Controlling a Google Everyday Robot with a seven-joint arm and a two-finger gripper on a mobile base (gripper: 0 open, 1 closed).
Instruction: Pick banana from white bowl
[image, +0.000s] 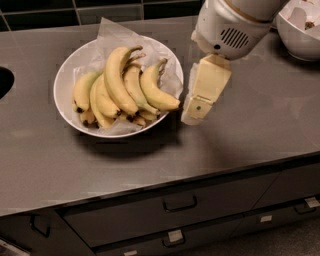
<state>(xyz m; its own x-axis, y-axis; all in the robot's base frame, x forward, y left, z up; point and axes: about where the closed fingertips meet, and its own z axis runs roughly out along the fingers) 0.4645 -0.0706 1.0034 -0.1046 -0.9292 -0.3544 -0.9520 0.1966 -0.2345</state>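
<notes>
The white bowl, wide, shallow and lined with crinkled white paper, stands on the dark counter at left centre. It holds a bunch of yellow bananas. The banana is the longest one, strongly curved, lying on top of the bunch with its bent brown-tipped stem pointing to the back right. My gripper hangs from the white arm at the upper right. It points down to the counter just right of the bowl's rim, close to the tip of the rightmost banana. It holds nothing.
A second, deeper white bowl sits at the back right corner. A dark round opening is cut into the counter at the left edge. The counter's front edge runs above grey drawers. Dark tiles line the back.
</notes>
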